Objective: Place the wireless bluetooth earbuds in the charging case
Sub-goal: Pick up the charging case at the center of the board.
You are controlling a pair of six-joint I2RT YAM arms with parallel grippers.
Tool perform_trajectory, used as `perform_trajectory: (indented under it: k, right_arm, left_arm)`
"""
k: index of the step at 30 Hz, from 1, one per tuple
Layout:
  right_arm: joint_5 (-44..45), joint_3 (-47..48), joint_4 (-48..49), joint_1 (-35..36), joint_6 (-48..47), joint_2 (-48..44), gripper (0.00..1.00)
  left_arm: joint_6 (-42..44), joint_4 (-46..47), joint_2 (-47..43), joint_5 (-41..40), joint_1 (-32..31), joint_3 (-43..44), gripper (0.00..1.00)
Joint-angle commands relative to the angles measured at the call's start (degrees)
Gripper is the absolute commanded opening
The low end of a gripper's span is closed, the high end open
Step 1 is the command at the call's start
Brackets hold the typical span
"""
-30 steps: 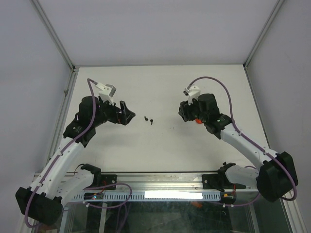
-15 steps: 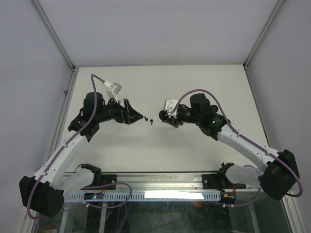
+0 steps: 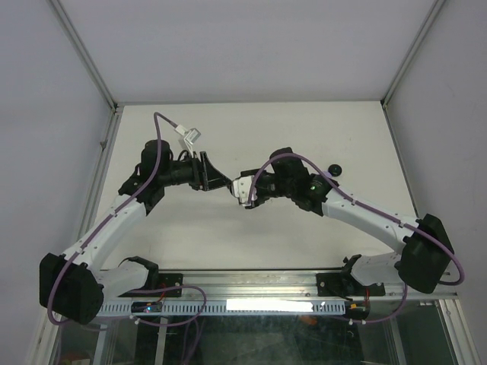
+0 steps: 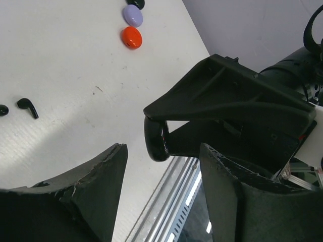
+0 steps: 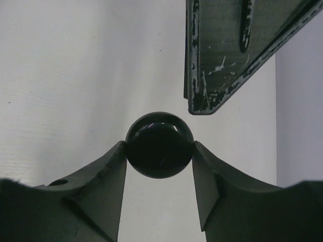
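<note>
A round glossy black charging case point(image 5: 159, 144) sits pinched between the fingers of my right gripper point(image 5: 158, 147), lifted off the table. From the left wrist the same case point(image 4: 156, 139) shows edge-on, just beyond the tips of my left gripper point(image 4: 162, 151), whose jaws stand apart with nothing between them. One left finger point(image 5: 227, 50) hangs above and to the right of the case. Two small black earbuds point(image 4: 28, 107) lie on the white table. Both grippers point(image 3: 230, 187) meet mid-table and hide the earbuds from the top camera.
A red case point(image 4: 131, 37), a lavender case point(image 4: 133, 15) and a black one point(image 4: 136, 2) lie in a row on the table. A black case point(image 3: 333, 169) shows behind the right arm. White walls enclose the table point(image 3: 228, 129).
Both arms have swung inward to the table's middle. The right gripper brought the black case leftward to the left gripper's tips. The left jaws have narrowed.
</note>
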Motion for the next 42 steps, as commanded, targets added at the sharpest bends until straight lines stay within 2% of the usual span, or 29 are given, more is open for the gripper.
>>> perform_trajectory:
  k: [1, 6, 16, 23, 24, 27, 36, 40, 41, 42]
  right_arm:
    - [1.3, 3.4, 0.2, 1.2, -4.1, 0.2, 0.44]
    - [3.2, 3.5, 0.4, 1.8, -4.7, 0.8, 0.44]
    - [4.3, 3.5, 0.7, 3.0, -5.2, 1.4, 0.44]
    - [5.0, 2.3, 2.3, 3.5, -4.4, 0.8, 0.46]
    - [5.1, 2.0, 2.7, 3.5, -4.1, 0.6, 0.48]
    - [6.2, 1.2, 3.4, 3.5, -3.3, -0.6, 0.53]
    - [13.1, -4.1, 11.8, 3.1, 10.1, -7.2, 0.74]
    - [12.9, -5.9, 16.5, 2.1, 21.7, -9.3, 0.79]
    - [13.4, -6.2, 17.9, 1.7, 24.8, -9.6, 0.82]
    - [13.7, -6.8, 19.2, 1.4, 27.7, -10.1, 0.97]
  left_arm:
    - [-1.6, 3.7, 1.7, 2.9, -1.0, 0.2, 0.59]
    - [-1.9, 4.5, 3.3, 2.6, -2.2, -0.7, 0.49]
    - [-2.7, 6.3, 6.0, 1.3, -4.4, -1.4, 0.43]
    - [-1.3, 6.4, 6.2, 0.3, -4.8, -1.6, 0.14]
    - [-1.1, 6.4, 6.0, -0.1, -4.8, -1.6, 0.08]
    - [-0.2, 6.4, 4.9, -1.6, -4.8, -1.5, 0.0]
    - [3.7, 7.8, -0.9, -11.0, -4.8, -3.5, 0.0]
    - [4.0, 10.5, -4.5, -14.9, -4.8, -4.7, 0.0]
    - [4.1, 11.6, -5.4, -15.6, -4.7, -5.3, 0.0]
    - [4.2, 12.6, -6.5, -16.1, -4.8, -5.9, 0.0]
